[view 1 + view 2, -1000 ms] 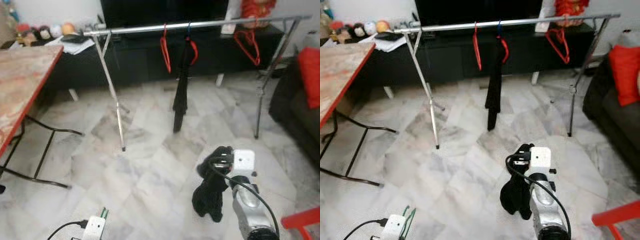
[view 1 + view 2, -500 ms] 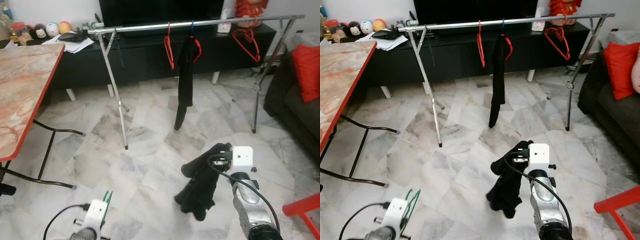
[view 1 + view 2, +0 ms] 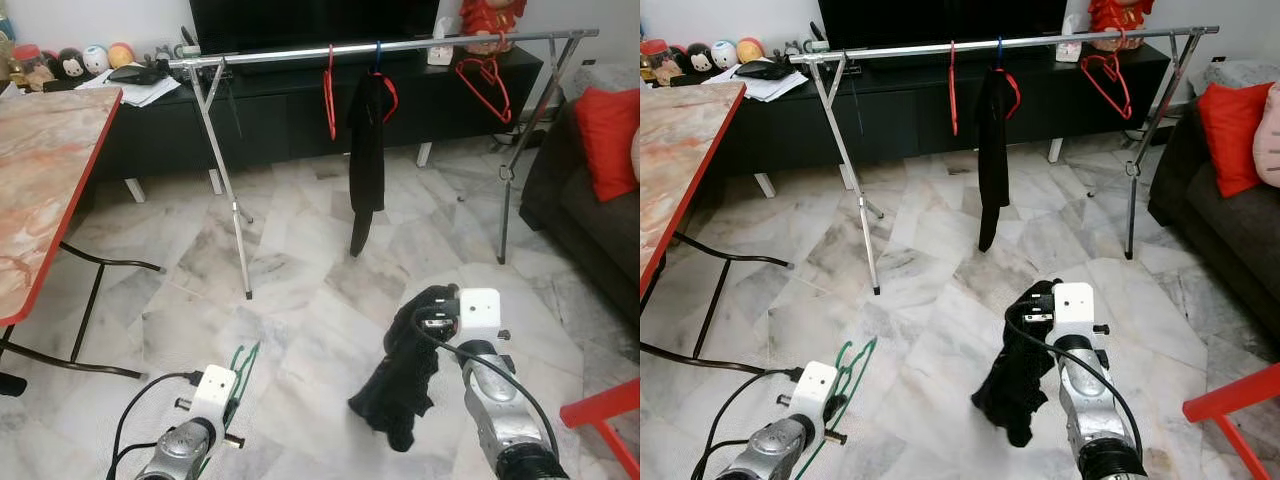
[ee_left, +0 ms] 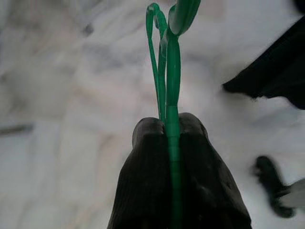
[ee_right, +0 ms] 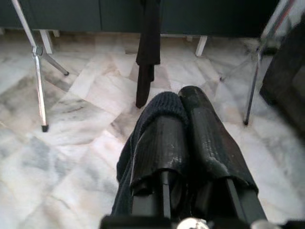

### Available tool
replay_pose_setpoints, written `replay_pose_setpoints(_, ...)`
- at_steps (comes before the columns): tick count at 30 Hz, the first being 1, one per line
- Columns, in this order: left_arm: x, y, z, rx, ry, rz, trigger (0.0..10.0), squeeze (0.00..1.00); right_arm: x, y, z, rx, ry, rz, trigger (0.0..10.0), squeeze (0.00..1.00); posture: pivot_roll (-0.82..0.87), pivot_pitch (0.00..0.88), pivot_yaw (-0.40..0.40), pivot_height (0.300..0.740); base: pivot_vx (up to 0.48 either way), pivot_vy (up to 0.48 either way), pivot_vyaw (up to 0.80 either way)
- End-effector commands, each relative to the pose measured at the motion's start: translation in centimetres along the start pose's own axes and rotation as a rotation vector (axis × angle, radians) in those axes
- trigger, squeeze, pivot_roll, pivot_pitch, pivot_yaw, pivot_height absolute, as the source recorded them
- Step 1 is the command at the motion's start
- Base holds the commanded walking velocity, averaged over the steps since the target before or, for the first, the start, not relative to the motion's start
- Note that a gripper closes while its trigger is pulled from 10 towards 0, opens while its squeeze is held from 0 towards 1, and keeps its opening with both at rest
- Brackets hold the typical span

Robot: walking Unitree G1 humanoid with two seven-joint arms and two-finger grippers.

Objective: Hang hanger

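You are carrying: left gripper (image 4: 171, 129) pinching a green hanger (image 3: 852, 365), right gripper (image 5: 183, 102) clamping a black garment (image 3: 400, 385). Risk: the thin hanger twisting loose before reaching the far rail (image 3: 400, 46)

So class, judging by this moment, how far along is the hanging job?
Done: one black garment already hangs on the rail. In hand: the left gripper is shut on a green hanger, the right gripper on black cloth. Left: putting the cloth on the hanger, then hooking it on the rail.
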State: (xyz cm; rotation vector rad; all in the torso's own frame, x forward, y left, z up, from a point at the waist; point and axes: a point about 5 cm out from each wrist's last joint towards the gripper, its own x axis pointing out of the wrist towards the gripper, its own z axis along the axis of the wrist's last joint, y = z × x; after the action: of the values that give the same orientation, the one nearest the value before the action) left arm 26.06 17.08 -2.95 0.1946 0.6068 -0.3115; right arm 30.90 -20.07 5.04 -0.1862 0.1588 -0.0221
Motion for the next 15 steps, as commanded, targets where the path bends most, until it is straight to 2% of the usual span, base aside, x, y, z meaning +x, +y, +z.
replay_pose_setpoints(1,0.4,-0.2,1.7,0.040,-0.042,-0.111,10.0,0.00,0.7,0.1,0.9,-0.037,-0.010,0.007,10.0,0.00,-0.16,0.039,0.029,0.740,0.000,0.000,0.00)
replay_pose_setpoints(4,0.3,-0.8,2.3,0.134,-0.027,-0.285,10.0,0.00,0.9,0.1,0.4,-0.052,0.047,-0.011,10.0,0.00,-0.16,0.037,0.031,0.740,0.000,0.000,0.00)
replay_pose_setpoints(5,0.2,-0.9,3.0,0.170,-0.030,-0.377,10.0,0.00,1.0,0.1,0.0,-0.068,0.092,-0.016,10.0,0.00,-0.16,0.036,0.031,0.740,0.000,0.000,0.00)
replay_pose_setpoints(6,0.2,-0.8,3.5,0.177,-0.040,-0.401,10.0,0.00,1.0,0.1,-0.2,-0.067,0.110,-0.017,10.0,0.00,-0.16,0.037,0.031,0.740,0.000,0.000,0.00)
replay_pose_setpoints(8,0.2,-0.4,5.0,0.165,-0.066,-0.458,10.0,0.00,1.3,0.4,-0.2,-0.065,0.138,-0.005,10.0,0.00,-0.16,0.035,0.032,0.740,0.000,0.000,0.00)
replay_pose_setpoints(11,0.0,-0.2,6.2,0.158,-0.089,-0.510,10.0,0.00,1.6,0.7,0.1,-0.071,0.145,0.018,10.0,0.00,-0.16,0.035,0.033,0.740,0.000,0.000,0.00)
replay_pose_setpoints(15,-0.8,-0.7,8.4,0.133,-0.123,-0.700,10.0,0.00,2.5,1.7,1.1,-0.120,0.140,0.086,10.0,0.00,-0.16,0.032,0.029,0.740,0.000,0.000,0.00)
